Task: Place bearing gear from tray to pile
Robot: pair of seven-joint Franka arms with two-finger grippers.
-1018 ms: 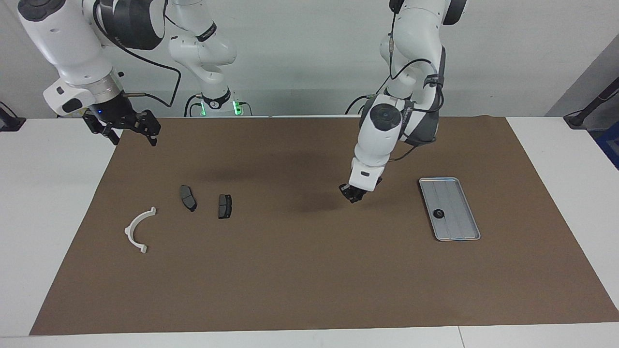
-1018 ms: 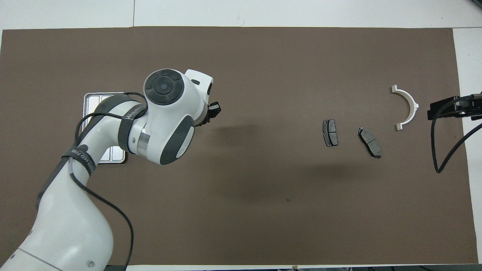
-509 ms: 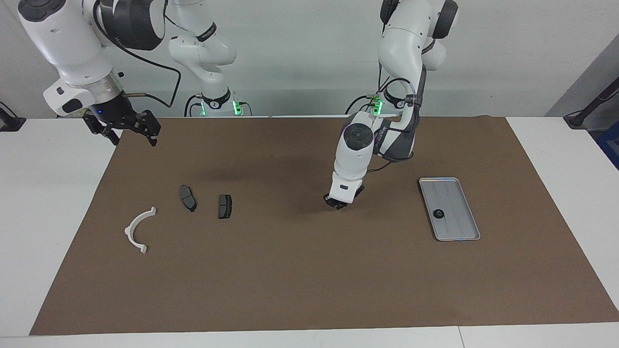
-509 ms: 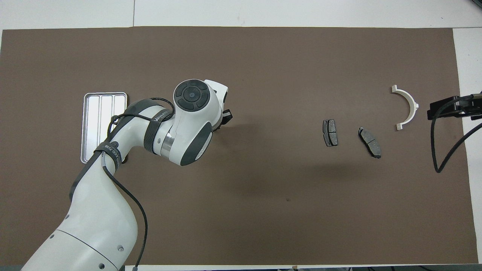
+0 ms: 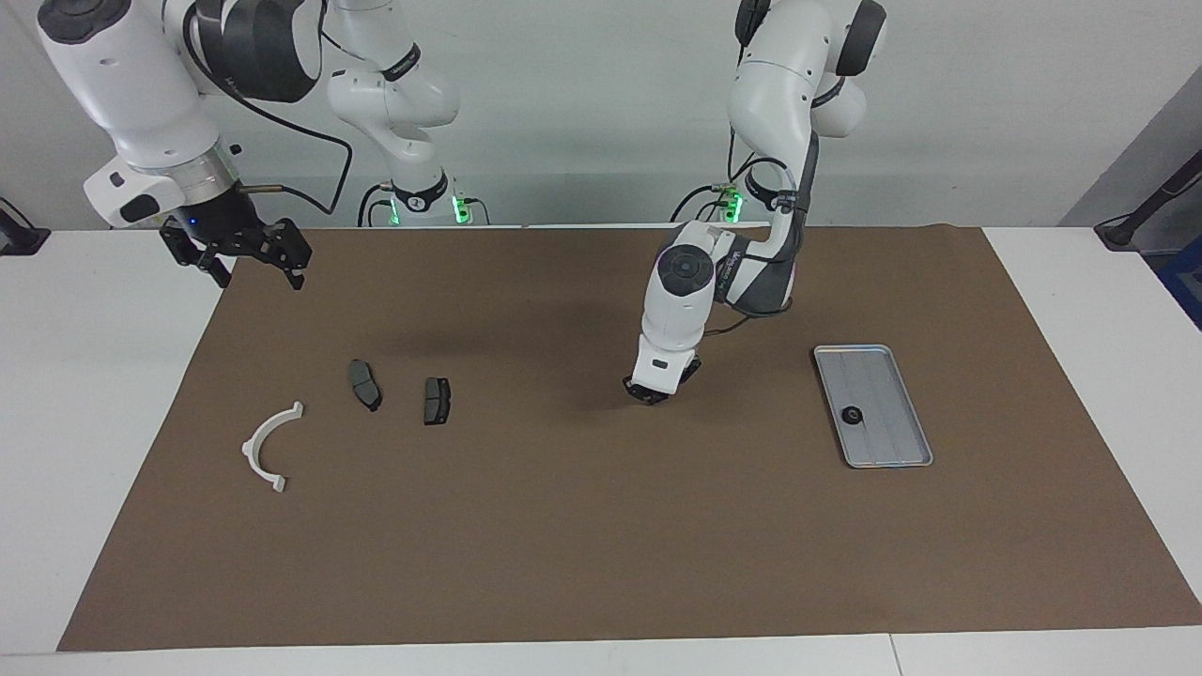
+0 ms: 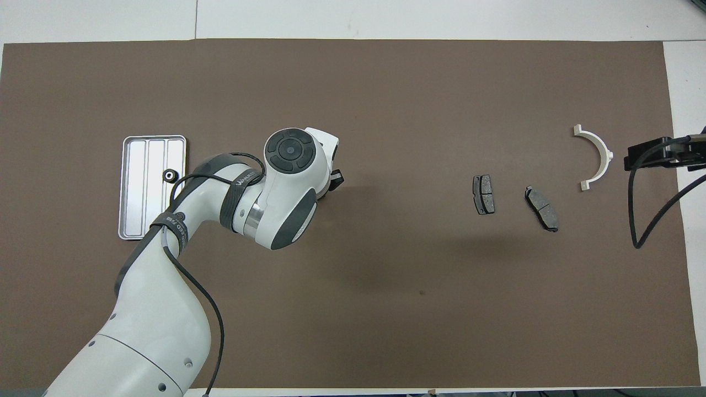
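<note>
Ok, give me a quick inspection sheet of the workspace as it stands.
Surface: brown mat on white table.
Job's things: bearing gear lies in the tray; pile is a white bracket and two brake pads.
Clutter: nothing seen.
Grippers: left gripper low over bare mat between tray and pile; right gripper waits raised, open, at mat's edge.
Cables: black cable hangs from right arm.
Surroundings: grey wall.

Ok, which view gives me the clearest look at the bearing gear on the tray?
The facing view: the bearing gear lies unobstructed on the tray. The overhead view also shows it, but the left arm's cable passes right beside it.
</note>
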